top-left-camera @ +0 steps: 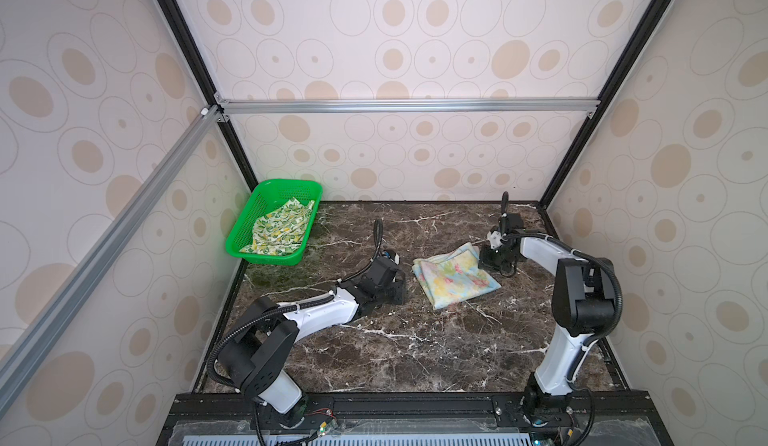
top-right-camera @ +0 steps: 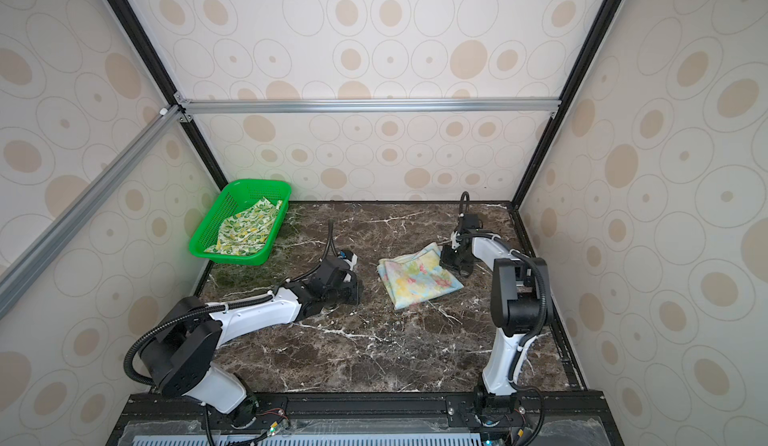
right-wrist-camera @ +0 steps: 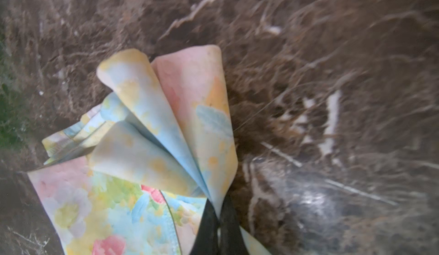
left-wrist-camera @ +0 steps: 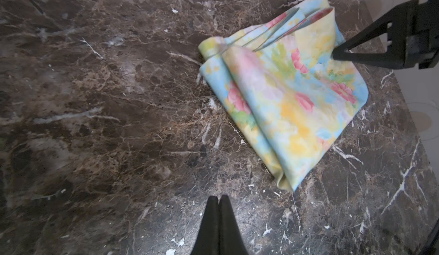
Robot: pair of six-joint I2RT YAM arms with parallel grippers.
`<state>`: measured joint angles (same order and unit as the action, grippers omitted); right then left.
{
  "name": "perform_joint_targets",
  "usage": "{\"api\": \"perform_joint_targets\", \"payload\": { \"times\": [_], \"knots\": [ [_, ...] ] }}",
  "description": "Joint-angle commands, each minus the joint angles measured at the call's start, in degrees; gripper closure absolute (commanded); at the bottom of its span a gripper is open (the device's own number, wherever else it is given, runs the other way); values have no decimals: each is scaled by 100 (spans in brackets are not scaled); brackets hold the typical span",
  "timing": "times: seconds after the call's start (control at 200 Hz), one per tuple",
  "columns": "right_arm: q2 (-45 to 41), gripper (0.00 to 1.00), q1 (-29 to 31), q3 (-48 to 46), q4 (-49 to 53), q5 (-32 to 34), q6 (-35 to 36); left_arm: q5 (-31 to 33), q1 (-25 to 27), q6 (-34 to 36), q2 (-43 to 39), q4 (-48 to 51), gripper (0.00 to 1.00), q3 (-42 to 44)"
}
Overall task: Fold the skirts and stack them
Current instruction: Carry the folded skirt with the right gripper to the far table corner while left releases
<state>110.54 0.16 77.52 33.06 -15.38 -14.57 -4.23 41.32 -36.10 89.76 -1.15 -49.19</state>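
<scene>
Marble tabletop (top-left-camera: 415,348): my right gripper (right-wrist-camera: 217,208) pinches the pastel floral skirt (top-left-camera: 455,275), layers fanning; left gripper (left-wrist-camera: 218,198) clenched empty; lemon skirt (top-left-camera: 282,230) half-hidden in basket (top-left-camera: 286,182).

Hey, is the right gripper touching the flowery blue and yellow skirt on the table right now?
Touching. The right wrist view shows the right gripper shut on a bunched corner of the flowery skirt, with cloth fanning out from the pinch.
</scene>
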Motion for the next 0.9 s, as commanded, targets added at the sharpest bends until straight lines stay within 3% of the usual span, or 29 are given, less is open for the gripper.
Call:
{"api": "perform_joint_targets", "payload": {
  "times": [0.0,0.25,0.58,0.895],
  "knots": [
    [333,100,-302,531,358,79,448,6,-123,164,-117,139,100,-23],
    [1351,100,-876,2215,1007,141,939,-33,-332,182,-40,144,100,-37],
    [2619,100,-1238,4022,1721,404,1007,-51,-535,130,300,251,100,-294],
    [2837,100,-1525,4345,1751,520,735,-154,-919,188,395,353,100,-580]
  ]
}}
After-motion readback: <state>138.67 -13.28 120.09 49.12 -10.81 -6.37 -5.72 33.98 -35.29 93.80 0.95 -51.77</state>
